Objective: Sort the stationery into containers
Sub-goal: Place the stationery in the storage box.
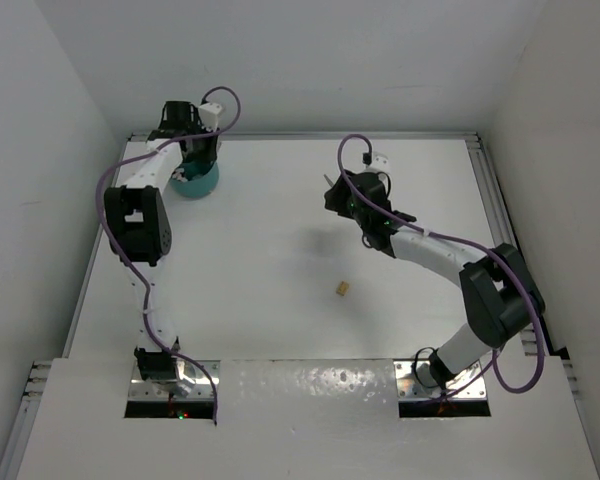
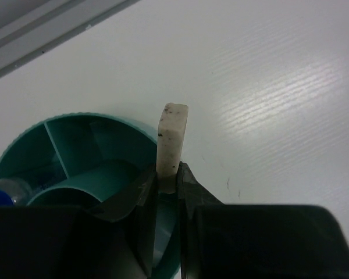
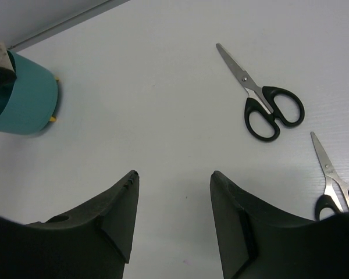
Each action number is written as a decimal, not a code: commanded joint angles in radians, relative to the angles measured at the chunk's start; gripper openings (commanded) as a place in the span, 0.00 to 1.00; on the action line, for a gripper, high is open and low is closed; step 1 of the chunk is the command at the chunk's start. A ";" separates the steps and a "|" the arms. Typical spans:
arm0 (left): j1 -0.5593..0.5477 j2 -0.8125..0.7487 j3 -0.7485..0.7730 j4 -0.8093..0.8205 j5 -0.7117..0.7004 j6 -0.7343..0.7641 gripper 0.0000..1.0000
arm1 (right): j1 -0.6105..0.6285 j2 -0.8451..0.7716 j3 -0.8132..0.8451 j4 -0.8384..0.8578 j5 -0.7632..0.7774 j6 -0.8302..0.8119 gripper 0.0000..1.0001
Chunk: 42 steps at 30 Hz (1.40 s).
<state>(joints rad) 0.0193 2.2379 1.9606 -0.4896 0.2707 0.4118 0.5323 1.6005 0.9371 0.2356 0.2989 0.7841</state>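
At the far left corner of the worktop [image 1: 270,330], the left tool [image 2: 167,181] was seen clamped on a white eraser [image 2: 172,136], whose free end projected beyond the fingertips, above the rim of the round teal organiser [image 2: 87,145]. A blue-capped bottle [image 2: 1,195] was partly visible inside one compartment. Nearer the middle, the right tool [image 3: 174,174] was held above the worktop with its fingers apart and nothing between them. Black-handled scissors [image 3: 262,99] were laid flat and closed beyond it, a second pair [image 3: 333,183] was laid near them but apart, and both were well away from the organiser. A small tan eraser [image 1: 341,289] was seen lying alone at mid-worktop.
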 commanded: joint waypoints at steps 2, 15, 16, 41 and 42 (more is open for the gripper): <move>0.008 -0.067 -0.002 -0.110 0.004 0.030 0.00 | -0.002 -0.048 -0.004 0.027 0.023 -0.020 0.52; 0.047 -0.159 -0.043 -0.172 0.010 0.024 0.00 | -0.002 -0.080 -0.037 0.024 0.034 -0.023 0.52; 0.048 -0.159 -0.040 -0.170 0.012 0.013 0.00 | -0.003 -0.080 -0.034 0.021 0.031 -0.023 0.52; -0.005 -0.106 -0.057 -0.136 -0.148 -0.038 0.00 | -0.002 -0.102 -0.044 -0.009 0.049 -0.043 0.52; -0.008 -0.103 -0.057 -0.138 -0.157 -0.036 0.00 | -0.003 -0.102 -0.044 -0.010 0.049 -0.043 0.52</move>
<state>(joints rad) 0.0196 2.1380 1.9053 -0.6479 0.1631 0.3836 0.5323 1.5337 0.8932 0.2138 0.3328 0.7582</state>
